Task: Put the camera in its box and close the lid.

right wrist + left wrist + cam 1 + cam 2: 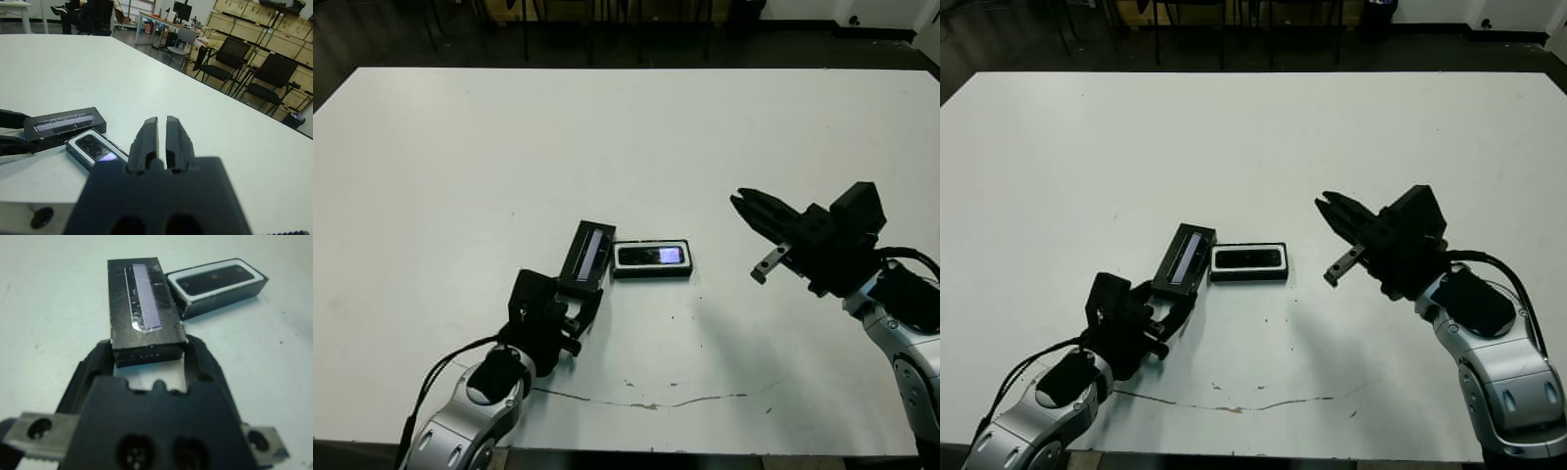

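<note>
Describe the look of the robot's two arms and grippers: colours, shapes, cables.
Both forearms have rounded silver-grey shells with black joint sections. Each ends in a blocky black gripper body carrying two tapered black fingers. The left gripper has a thin black cable looping beside its forearm; the right gripper has a black cable arching over its wrist and a small silver metal bracket below. The wrist views show silver toothed bars with screw holes.

the lid (144,308) hides its near end between the left gripper (149,360) fingers — the box (652,258) floor hides under the camera (652,256), and the table (431,196) near corners are cut off.
</note>
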{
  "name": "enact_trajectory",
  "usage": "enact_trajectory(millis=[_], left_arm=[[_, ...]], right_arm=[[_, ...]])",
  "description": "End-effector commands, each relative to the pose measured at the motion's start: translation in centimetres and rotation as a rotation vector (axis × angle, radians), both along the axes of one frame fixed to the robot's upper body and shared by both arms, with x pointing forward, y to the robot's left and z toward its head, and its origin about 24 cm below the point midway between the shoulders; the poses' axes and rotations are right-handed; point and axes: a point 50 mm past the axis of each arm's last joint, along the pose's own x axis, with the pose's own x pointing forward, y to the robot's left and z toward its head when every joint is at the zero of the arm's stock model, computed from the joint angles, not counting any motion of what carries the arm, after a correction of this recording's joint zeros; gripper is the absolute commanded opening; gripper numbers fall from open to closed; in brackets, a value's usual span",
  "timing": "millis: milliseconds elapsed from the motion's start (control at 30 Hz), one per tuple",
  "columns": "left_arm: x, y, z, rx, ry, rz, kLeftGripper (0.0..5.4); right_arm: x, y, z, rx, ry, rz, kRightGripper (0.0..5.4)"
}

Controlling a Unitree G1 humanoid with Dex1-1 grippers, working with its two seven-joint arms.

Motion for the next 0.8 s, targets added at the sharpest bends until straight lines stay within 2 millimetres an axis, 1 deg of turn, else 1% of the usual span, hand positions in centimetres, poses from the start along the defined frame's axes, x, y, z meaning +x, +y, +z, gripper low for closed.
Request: enact_trajectory(millis=[33, 200, 267, 400, 600, 700, 800], left_arm=[[-0.6, 0.3, -1.0, 0.013, 0.071, -0.003, 2.4], [-0.4, 0.7, 0.0, 0.017, 0.0, 0.038, 2.4], [-0.2, 1.3, 0.8, 0.021, -0.057, 0.065, 2.4], [0.9, 3.2, 3.4, 0.049, -0.213, 0.113, 2.39], [2.8, 6.3, 7.9, 0.125, -0.411, 0.113, 2.39], [3.6, 7.1, 10.1, 0.16, -0.468, 0.075, 2.39], [4.5, 7.6, 11.8, 0.196, -0.493, -0.031, 2.39]], right_arm=[[0.0, -0.2, -0.5, 0.004, 0.027, -0.014, 0.0], [0.0, -0.2, -0.5, 0.003, 0.022, -0.01, 0.0], [-0.1, -0.2, -0.5, 0.003, 0.024, -0.012, 0.0], [-0.1, -0.2, -0.5, -0.002, 0.022, -0.016, 0.0], [-0.1, -0.3, -0.5, -0.012, 0.009, -0.019, 0.0], [0.0, -0.4, -0.5, -0.016, 0.009, -0.021, 0.0], [0.1, -0.5, -0.4, -0.028, 0.014, -0.031, 0.0]])
